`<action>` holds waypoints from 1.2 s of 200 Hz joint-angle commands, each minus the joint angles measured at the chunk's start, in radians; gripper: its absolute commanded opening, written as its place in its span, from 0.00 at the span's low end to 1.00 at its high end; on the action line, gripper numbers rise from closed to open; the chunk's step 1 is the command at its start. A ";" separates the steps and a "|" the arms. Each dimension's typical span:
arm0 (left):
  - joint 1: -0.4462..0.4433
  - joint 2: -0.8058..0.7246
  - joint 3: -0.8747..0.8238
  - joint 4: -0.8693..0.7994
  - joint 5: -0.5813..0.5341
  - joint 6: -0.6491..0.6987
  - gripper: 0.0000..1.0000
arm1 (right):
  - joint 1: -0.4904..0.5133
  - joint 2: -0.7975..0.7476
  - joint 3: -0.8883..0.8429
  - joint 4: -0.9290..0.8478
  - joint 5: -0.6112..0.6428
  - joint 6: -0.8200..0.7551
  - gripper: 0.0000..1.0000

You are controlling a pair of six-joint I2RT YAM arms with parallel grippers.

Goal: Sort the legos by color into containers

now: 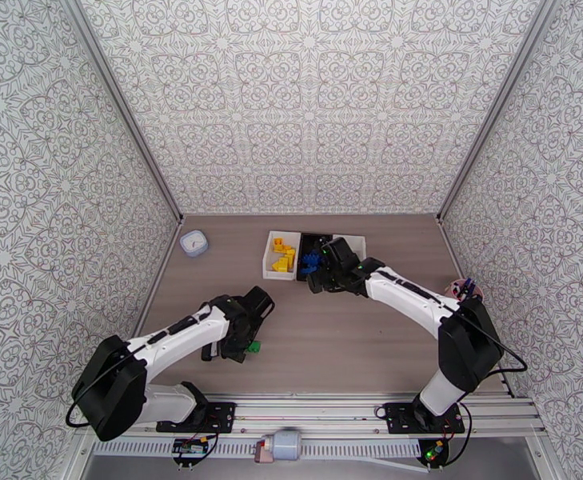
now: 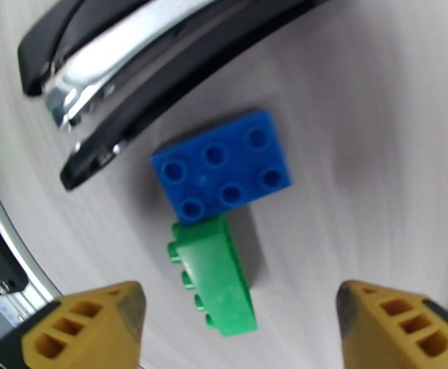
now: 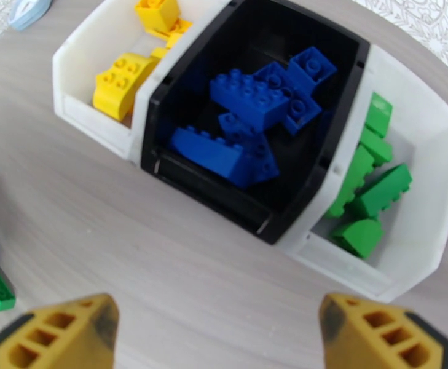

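Two loose legos lie on the table under my left gripper (image 2: pixel 239 305): a blue brick (image 2: pixel 220 167) and a green brick (image 2: pixel 214 281) on its side, touching it. That gripper is open above them, fingers either side of the green brick (image 1: pixel 253 346). The three containers stand in a row at mid-back: a white bin (image 3: pixel 91 87) with yellow legos (image 3: pixel 120 81), a black bin (image 3: pixel 162 112) with blue legos (image 3: pixel 248 99), and a white bin (image 3: pixel 426 198) with green legos (image 3: pixel 377 192). My right gripper (image 3: pixel 220 330) hovers open and empty in front of the black bin (image 1: pixel 317 250).
A long black stapler-like tool (image 2: pixel 162 63) lies just beyond the blue brick. A small pale-blue clock sits at the back left. A pink cup (image 1: pixel 461 290) stands by the right wall. Bare table lies between the arms.
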 commanded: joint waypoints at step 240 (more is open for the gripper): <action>-0.004 0.344 0.588 0.139 -0.064 0.850 0.09 | -0.201 -0.301 -0.235 0.062 -0.098 0.109 0.93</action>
